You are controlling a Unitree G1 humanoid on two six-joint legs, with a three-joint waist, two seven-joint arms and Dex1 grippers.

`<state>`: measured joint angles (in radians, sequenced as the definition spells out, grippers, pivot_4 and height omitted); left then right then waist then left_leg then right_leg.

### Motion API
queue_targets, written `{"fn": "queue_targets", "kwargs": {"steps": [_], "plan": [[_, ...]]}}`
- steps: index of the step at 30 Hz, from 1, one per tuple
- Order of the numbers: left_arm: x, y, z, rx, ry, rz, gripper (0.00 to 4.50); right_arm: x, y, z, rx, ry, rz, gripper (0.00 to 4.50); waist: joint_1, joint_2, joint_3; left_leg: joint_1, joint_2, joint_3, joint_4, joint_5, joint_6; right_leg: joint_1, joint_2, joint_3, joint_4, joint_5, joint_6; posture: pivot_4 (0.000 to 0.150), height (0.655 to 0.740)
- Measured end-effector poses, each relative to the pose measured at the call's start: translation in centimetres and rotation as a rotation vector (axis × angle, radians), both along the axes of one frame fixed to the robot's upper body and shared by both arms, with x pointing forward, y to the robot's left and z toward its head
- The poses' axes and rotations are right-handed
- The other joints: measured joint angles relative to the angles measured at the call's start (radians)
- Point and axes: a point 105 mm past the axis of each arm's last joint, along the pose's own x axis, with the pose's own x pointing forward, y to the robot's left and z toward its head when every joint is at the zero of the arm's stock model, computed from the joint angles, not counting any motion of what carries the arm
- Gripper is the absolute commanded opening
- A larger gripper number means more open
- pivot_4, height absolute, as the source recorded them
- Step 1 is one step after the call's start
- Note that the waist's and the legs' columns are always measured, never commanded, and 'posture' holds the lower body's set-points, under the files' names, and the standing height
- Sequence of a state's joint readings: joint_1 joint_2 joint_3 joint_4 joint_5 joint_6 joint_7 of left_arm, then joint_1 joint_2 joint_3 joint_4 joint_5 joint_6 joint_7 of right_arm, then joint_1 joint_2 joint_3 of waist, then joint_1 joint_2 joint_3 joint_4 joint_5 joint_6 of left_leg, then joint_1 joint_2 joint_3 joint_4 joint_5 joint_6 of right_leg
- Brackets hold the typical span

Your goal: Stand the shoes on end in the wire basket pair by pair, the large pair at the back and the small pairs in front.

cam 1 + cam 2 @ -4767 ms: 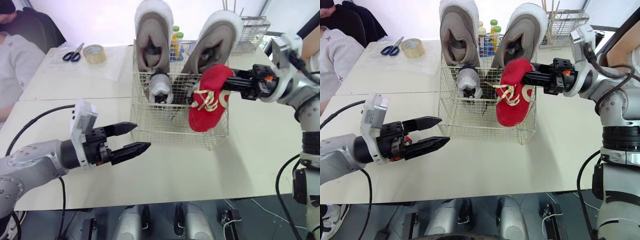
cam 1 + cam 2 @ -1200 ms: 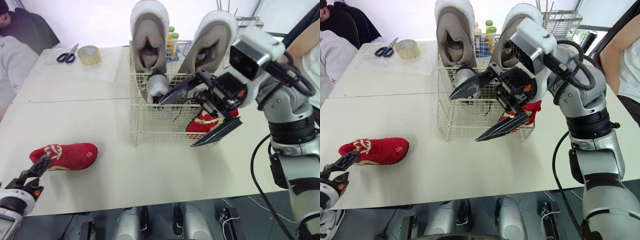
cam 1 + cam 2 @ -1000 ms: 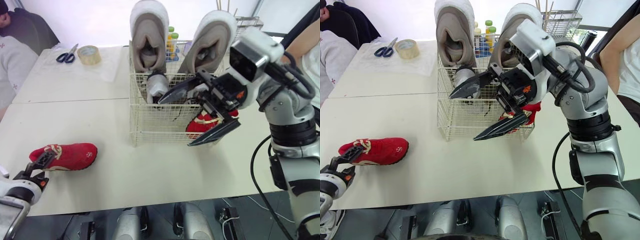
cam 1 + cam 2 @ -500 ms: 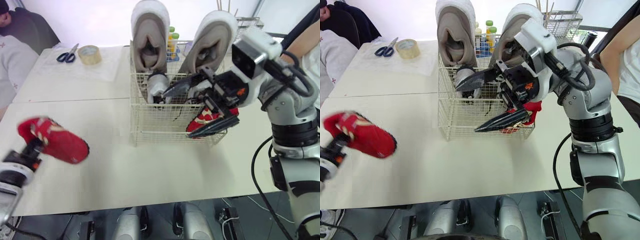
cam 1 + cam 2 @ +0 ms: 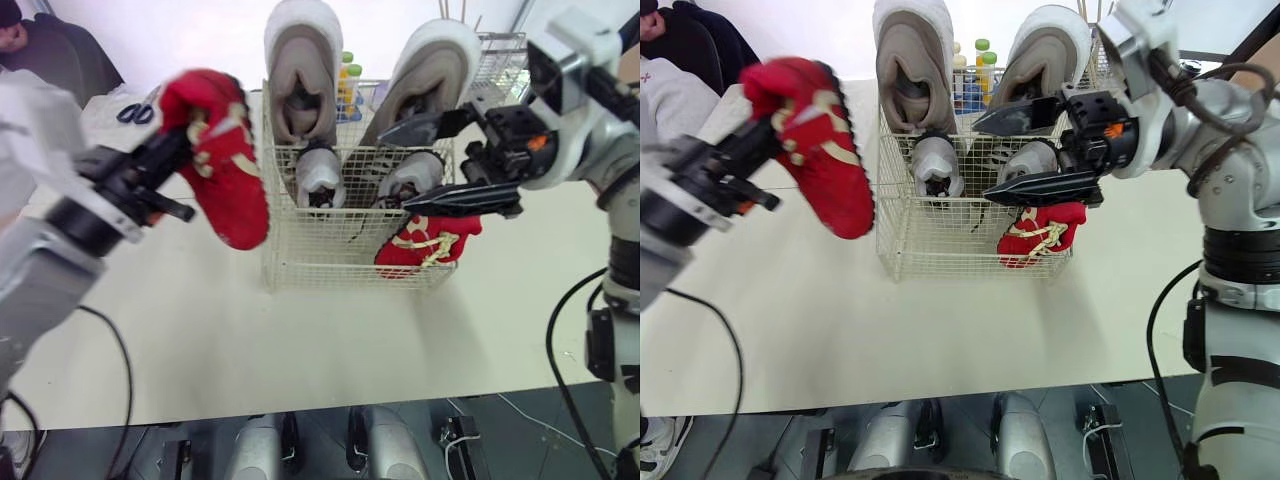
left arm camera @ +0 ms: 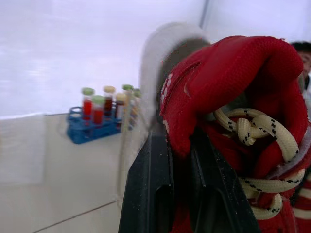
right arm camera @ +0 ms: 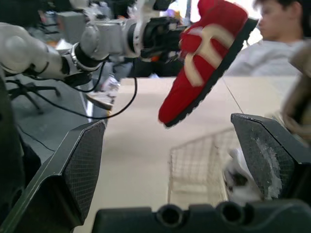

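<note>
My left gripper (image 5: 178,148) is shut on the heel collar of a red shoe (image 5: 225,170) with cream laces. It holds that shoe in the air just left of the wire basket (image 5: 330,258), toe hanging down. The left wrist view shows the red shoe (image 6: 233,97) pinched between black fingers (image 6: 150,194). Its partner, the other red shoe (image 5: 425,245), stands in the basket's front right corner. Two large grey shoes (image 5: 300,70) stand on end at the back, with a small grey pair (image 5: 320,170) before them. My right gripper (image 5: 395,168) hangs open above the basket's right side.
Scissors (image 5: 133,110) lie on the table at the back left. A blue rack of vials (image 6: 97,121) stands behind the basket, and a second wire rack (image 5: 500,60) at the back right. A person (image 5: 30,60) sits at the far left.
My left gripper has shut on the red shoe lying on the table and swung it up and right toward the basket. My right gripper, still open, drew back to the right.
</note>
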<state>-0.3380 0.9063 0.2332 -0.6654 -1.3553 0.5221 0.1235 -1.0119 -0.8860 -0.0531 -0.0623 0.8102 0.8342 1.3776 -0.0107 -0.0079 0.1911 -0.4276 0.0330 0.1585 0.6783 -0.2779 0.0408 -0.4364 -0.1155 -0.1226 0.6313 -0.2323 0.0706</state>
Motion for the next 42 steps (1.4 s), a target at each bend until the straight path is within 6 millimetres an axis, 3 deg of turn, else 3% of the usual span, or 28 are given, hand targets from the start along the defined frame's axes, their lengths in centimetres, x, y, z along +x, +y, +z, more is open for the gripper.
{"fn": "queue_targets", "kwargs": {"steps": [6, 16, 26, 32, 35, 42], "plan": [[1.9, -2.6, -1.1, -0.034, -0.034, -0.068, 0.04, -0.9, -0.4, 0.5, -0.024, 0.009, -0.068, 4.50, 0.000, -0.001, 0.000, 0.000, 0.001, 0.000, 0.002, 0.000, 0.000, 0.001, 0.001, 0.000, 0.000, 0.001, 0.002, 0.150, 0.7400], [2.1, -4.4, -2.7, 0.088, -0.110, -0.050, 0.04, -1.3, -0.3, 0.4, -0.013, 0.014, -0.117, 4.50, 0.006, -0.001, 0.000, 0.002, 0.000, -0.001, 0.005, 0.000, 0.001, 0.005, 0.000, 0.000, 0.000, 0.002, 0.004, 0.150, 0.7400], [1.2, -4.2, -4.2, 0.166, -0.217, 0.202, 0.04, -0.2, 0.5, -0.6, 0.016, 0.013, -0.096, 4.50, 0.002, 0.000, -0.003, 0.005, 0.001, -0.002, 0.005, 0.000, 0.002, 0.008, -0.002, 0.000, 0.000, 0.002, 0.004, 0.150, 0.7400], [0.0, -4.8, -5.0, 0.142, -0.185, 0.218, 0.04, 0.8, 0.7, -1.3, 0.021, 0.033, -0.093, 4.50, 0.000, 0.001, -0.004, 0.006, 0.001, -0.002, 0.005, 0.000, 0.002, 0.008, -0.003, 0.001, 0.000, 0.002, 0.004, 0.150, 0.7400], [0.1, -4.8, -7.5, 0.196, -0.069, 0.220, 0.04, 1.1, 0.9, -1.6, 0.028, 0.049, -0.079, 4.50, 0.000, 0.001, -0.004, 0.005, 0.001, -0.003, 0.005, 0.000, 0.002, 0.007, -0.002, 0.000, 0.001, 0.002, 0.004, 0.150, 0.7400], [-0.4, -4.9, -7.4, 0.230, -0.049, 0.239, 0.04, 1.4, 1.3, -1.4, 0.052, 0.035, -0.054, 4.50, -0.002, 0.001, -0.004, 0.004, 0.001, -0.003, 0.005, -0.001, 0.003, 0.007, -0.002, 0.000, 0.000, 0.002, 0.004, 0.150, 0.7400]]}}
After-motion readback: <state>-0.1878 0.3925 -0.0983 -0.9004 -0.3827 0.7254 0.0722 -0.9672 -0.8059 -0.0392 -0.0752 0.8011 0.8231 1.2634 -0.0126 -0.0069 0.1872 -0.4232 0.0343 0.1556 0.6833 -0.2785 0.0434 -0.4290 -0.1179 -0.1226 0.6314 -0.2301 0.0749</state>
